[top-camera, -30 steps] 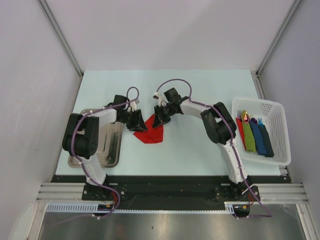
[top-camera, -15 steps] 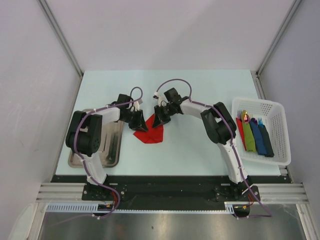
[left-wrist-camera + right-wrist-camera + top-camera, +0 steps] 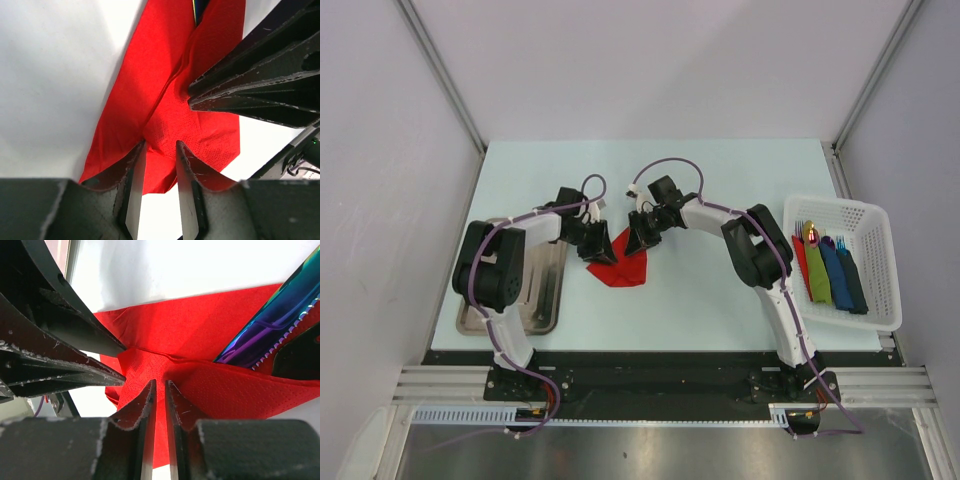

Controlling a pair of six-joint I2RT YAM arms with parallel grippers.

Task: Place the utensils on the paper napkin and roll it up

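Observation:
The paper napkin (image 3: 620, 266) lies crumpled and bright red on the table between my two grippers. My left gripper (image 3: 599, 246) is at its left edge. In the left wrist view its jaws (image 3: 160, 146) stand a little apart, with a raised fold of the napkin (image 3: 165, 100) at their tips. My right gripper (image 3: 160, 384) is nearly closed, pinching a crease of the napkin (image 3: 215, 325). A utensil with an iridescent blue-purple serrated blade (image 3: 270, 325) lies on the red paper, with part of a dark one (image 3: 300, 355) beside it. A utensil tip (image 3: 200, 9) pokes from the fold.
A metal tray (image 3: 545, 290) lies left of the napkin, under the left arm. A white basket (image 3: 870, 215) stands at the right table edge, holding a green roll (image 3: 817, 275), blue rolls (image 3: 835, 268) and a few utensils.
My left gripper has closed slightly. The right arm and the napkin have barely moved.

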